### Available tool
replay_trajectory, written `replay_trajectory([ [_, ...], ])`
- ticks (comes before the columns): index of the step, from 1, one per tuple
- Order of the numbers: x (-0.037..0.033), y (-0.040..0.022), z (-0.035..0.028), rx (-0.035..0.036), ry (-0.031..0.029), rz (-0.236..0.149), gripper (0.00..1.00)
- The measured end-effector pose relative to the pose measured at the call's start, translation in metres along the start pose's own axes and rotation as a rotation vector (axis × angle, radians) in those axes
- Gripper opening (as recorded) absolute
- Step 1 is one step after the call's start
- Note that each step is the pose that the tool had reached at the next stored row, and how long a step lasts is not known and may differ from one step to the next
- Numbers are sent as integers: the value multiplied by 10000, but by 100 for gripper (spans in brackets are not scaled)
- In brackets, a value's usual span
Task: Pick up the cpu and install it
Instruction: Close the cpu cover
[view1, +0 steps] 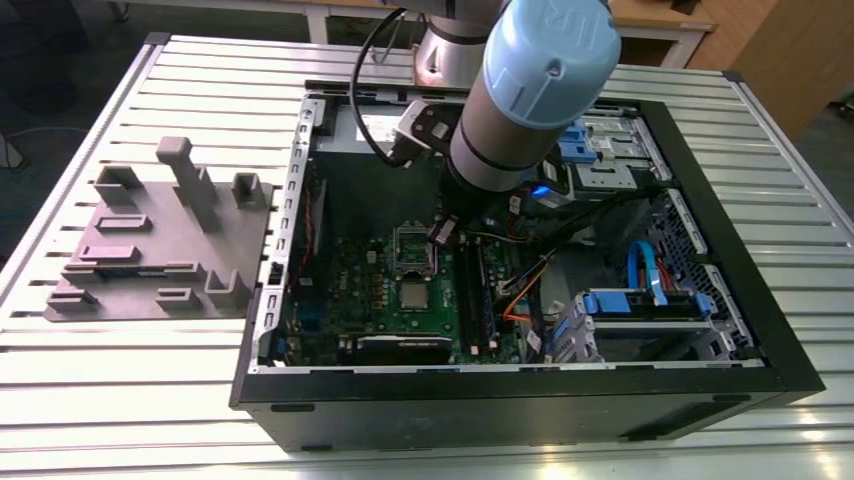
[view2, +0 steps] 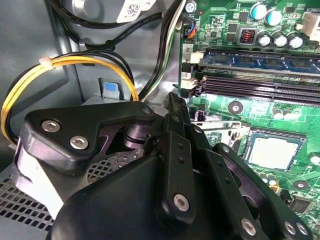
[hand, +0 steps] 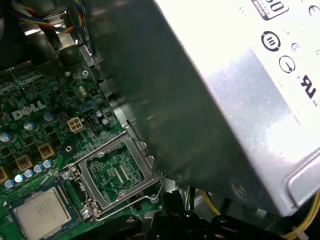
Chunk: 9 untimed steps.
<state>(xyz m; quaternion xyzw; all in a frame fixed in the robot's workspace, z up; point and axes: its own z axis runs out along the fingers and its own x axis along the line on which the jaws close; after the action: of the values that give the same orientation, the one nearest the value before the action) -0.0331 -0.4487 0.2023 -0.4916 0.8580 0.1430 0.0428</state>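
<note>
Already the cpu (hand: 41, 214) sits in the motherboard (hand: 35, 130) socket.

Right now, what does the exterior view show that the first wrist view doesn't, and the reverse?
Exterior view adds: the purple-grey plastic tray with upright blocks on the slatted metal table, the blue-capped robot arm, and the blue drive caddies.
First wrist view adds: the small white square connector on the board.
Shared: the small silver-topped square cpu lying in its socket on the green motherboard, next to the open metal retention frame.
</note>
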Motion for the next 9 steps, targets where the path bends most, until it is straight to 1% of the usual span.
replay_trajectory([
  [5,-14,7,22,-23,-14,-46,11],
  [9,-11,9,42,-37,-15,-79,11],
])
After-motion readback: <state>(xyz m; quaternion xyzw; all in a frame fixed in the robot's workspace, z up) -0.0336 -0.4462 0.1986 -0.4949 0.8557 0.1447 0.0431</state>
